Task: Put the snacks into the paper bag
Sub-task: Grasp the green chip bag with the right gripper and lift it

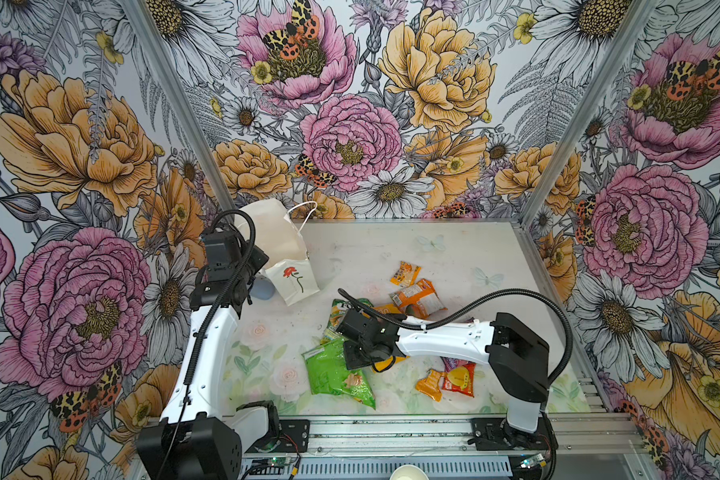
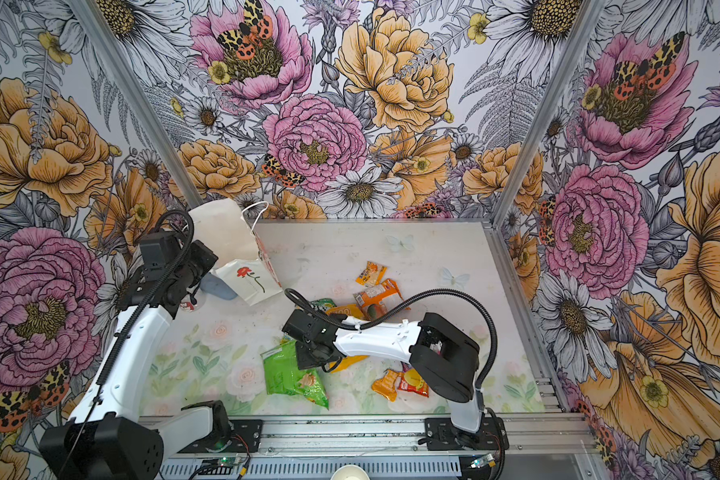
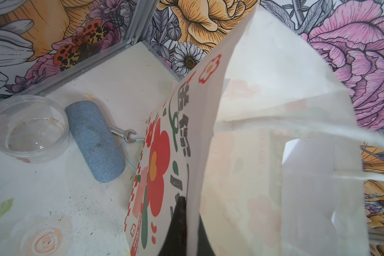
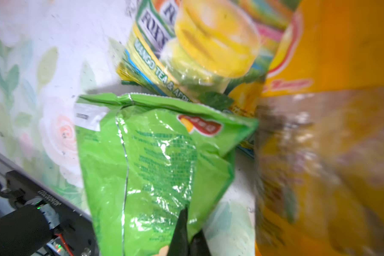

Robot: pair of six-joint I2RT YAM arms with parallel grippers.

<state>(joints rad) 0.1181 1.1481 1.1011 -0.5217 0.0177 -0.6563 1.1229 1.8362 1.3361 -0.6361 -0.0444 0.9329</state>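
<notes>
At tabletop [image 1: 391, 249] back-left: paper bag [image 3: 253, 110], wall clamped in left pincer [image 3: 190, 210].
Near centre: right pincer [image 4: 191, 223] closed on green packet [image 4: 153, 166].

Your left arm [image 1: 202, 357] and right arm [image 1: 441, 343] wear white shells with black joints; a ribbed black cable [image 1: 569, 340] loops along each, small screws dotting the white.

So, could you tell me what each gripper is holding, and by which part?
Left gripper pinches the paper bag by one wall; right gripper pinches the green chip packet near one edge.
</notes>
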